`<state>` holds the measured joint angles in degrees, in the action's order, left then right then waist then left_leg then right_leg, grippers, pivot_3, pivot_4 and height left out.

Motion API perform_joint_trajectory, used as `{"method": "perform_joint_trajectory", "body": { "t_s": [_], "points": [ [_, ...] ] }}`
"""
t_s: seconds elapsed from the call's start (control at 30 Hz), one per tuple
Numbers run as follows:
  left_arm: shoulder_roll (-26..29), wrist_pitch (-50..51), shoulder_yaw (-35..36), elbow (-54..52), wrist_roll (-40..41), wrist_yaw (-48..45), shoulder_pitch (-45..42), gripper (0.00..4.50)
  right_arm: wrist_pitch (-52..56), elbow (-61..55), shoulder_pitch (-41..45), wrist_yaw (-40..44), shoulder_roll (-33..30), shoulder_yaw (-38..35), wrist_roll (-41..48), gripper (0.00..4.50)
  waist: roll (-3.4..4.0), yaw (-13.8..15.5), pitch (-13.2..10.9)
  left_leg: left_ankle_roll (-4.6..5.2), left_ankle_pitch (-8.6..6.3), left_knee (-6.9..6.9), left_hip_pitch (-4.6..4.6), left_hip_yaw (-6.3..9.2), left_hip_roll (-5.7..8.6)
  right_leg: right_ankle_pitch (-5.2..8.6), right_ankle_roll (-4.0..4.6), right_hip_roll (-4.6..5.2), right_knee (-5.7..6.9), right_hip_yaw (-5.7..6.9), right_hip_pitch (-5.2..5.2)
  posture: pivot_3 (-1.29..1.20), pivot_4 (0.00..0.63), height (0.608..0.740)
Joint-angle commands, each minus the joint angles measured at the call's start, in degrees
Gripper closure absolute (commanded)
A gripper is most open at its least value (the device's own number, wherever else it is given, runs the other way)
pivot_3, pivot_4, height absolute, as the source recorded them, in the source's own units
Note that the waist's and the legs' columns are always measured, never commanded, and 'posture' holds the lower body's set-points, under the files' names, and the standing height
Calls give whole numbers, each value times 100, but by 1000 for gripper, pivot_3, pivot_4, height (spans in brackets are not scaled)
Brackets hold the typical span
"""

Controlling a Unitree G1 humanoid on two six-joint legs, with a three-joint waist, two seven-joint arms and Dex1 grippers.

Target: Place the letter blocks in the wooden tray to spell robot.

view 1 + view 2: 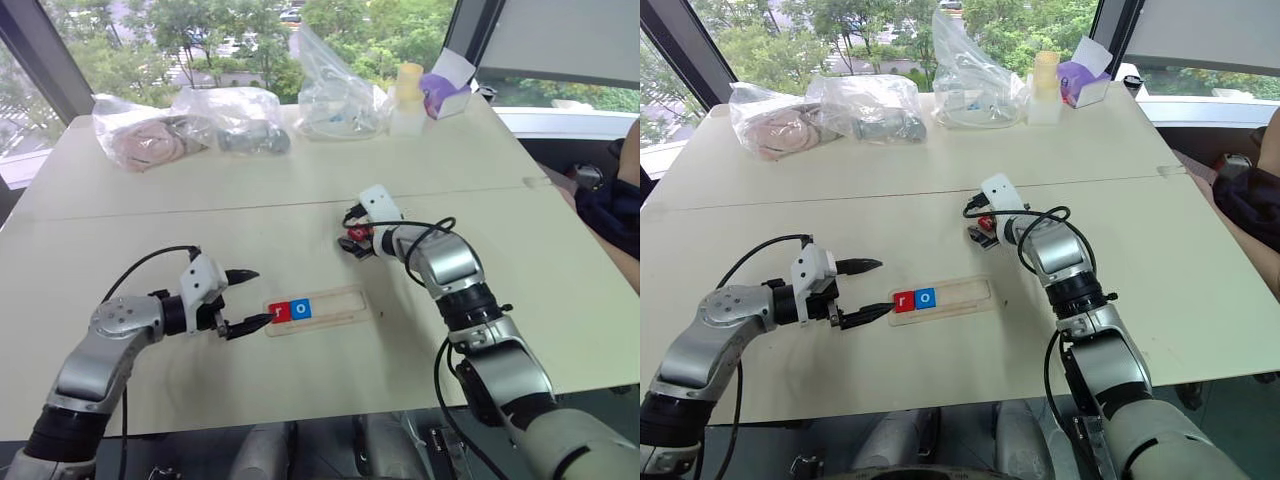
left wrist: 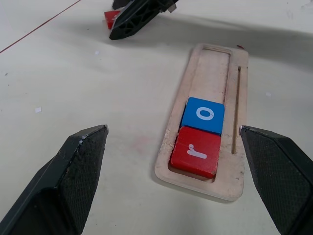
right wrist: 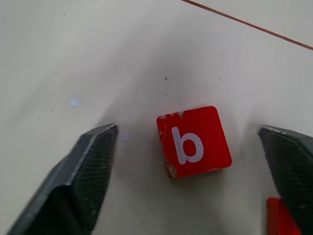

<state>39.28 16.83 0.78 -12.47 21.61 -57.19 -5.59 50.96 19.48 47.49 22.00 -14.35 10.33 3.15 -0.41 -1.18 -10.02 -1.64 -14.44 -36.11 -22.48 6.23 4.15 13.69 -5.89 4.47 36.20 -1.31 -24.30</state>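
On the pale table (image 1: 300, 400), the largest thing in play, most of the spelling job is not yet done. Toward the near edge lies the wooden tray (image 1: 340, 305), long and narrow, its length running across the robot's front. Its slot holds two letter blocks side by side at the robot's left end: a red "r" block (image 2: 196, 151) at the very end and a blue "o" block (image 2: 203, 114) touching it on the inner side. That leaves the rest of the slot bare wood, with room, by the look of it, for about three more tiles. So "ro" is spelled and "b", "o" and "t" remain to be set. The left gripper (image 1: 245, 298) sits just off the tray's left end, its fingers wide apart and holding nothing, pointing along the tray as the left wrist view shows. The right gripper (image 1: 352, 240) reaches out beyond the tray, over the table's middle, and its fingers also stand well apart, with one on either side of a red "b" block (image 3: 193, 141) that lies flat on the table, not touching either finger. A corner of a second red block (image 3: 278, 216) peeks in beside the right finger; its letter cannot be read. Judging from this, the next step in hand is to close on the "b" and carry it to the empty place next to the blue "o". The last blue or red tiles for "o" and "t" cannot be made out clearly.
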Motion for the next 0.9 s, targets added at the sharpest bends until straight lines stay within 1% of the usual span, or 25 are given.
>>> {"method": "perform_joint_trajectory", "body": {
  "t_s": [0.03, 0.07, 0.17, 0.23, 0.33, 0.43, 0.5, 0.57, 0.67, 0.77, 0.83, 0.9],
  "points": [
    [-9, -105, 8, -133, -41, 50, -6, 0, 78, 56, 123, 27, 78, -76, 25, 29, 0, -2, 0, 0, 0, 0, 0, 0, 0, 0, 0, 1, 0, 0, 0, 0, 150, 740],
    [-14, -107, 4, -130, -45, 56, -9, 0, 79, 71, 120, 31, 85, -82, 26, 29, 0, -2, 0, 0, 0, 0, 0, -1, 0, 0, 0, 1, 0, -1, 0, 0, 150, 740],
    [-23, -101, 11, -160, -50, 77, 20, 0, 152, 88, 111, -12, 129, -167, 53, 834, 0, -3, 0, 0, 0, 0, 1, 0, 0, 0, 0, 0, 0, 0, 0, 0, 150, 740],
    [-21, -90, 19, -169, -43, 78, 27, 0, 209, 49, 117, -22, 137, -203, 61, 1763, 0, 1, 1, 0, 0, 0, 1, 0, 0, 0, 0, 0, 0, 0, 1, 0, 150, 740],
    [-8, -93, 16, -164, -42, 56, 33, 0, 374, -158, 66, -12, 131, -228, 84, 3286, -1, 2, 1, 0, 0, -1, 1, 0, 0, 0, 0, 1, 0, 0, 1, 0, 150, 740],
    [10, -96, -10, -152, -44, 6, 24, 0, 666, -624, -86, 5, 19, -224, 89, 3335, 0, 3, 0, 0, 0, 0, 0, 0, 0, 0, 0, 1, 0, 0, 1, 0, 150, 740],
    [10, -82, -25, -152, -29, -26, 3, 0, 957, -1226, -274, 20, -194, -245, 76, 3335, 0, 20, 0, 0, 0, 1, -1, 0, 1, 0, 0, 2, -1, -1, 0, 0, 150, 740],
    [19, -74, -28, -161, -4, -72, -19, 0, 1575, -2206, -569, 138, -539, -361, 210, 3335, 1, 59, -1, 0, 0, -1, -7, 1, 3, 0, 0, 5, -2, 1, -3, 0, 150, 740],
    [55, -79, -15, -166, 58, -170, -19, 0, 2917, -3838, -1148, 243, -977, -758, 542, 3335, 1, 50, -1, 1, 0, -4, -17, 2, 5, 0, -1, 10, -6, 2, -7, 0, 150, 740],
    [63, -102, -9, -153, 108, -266, -35, 0, 3858, -4864, -1589, 253, -1174, -1056, 763, 3335, 1, 22, -1, 1, -1, -2, -16, 5, 0, 1, 0, 14, -5, 3, -6, 0, 150, 740],
    [57, -104, -3, -160, 183, -355, -67, 0, 4128, -5380, -1979, 218, -1290, -1237, 894, 3335, 1, 23, -1, 1, -1, -2, -12, 4, -4, 1, 0, 12, -3, 3, -6, 0, 150, 740],
    [31, -92, -1, -191, 276, -437, -124, 0, 4154, -5673, -2441, 140, -1286, -1504, 1044, 3335, 1, 39, 0, 1, -1, -3, -12, 6, -6, 2, 1, 10, -3, 6, -4, 0, 150, 740]
  ]
}}
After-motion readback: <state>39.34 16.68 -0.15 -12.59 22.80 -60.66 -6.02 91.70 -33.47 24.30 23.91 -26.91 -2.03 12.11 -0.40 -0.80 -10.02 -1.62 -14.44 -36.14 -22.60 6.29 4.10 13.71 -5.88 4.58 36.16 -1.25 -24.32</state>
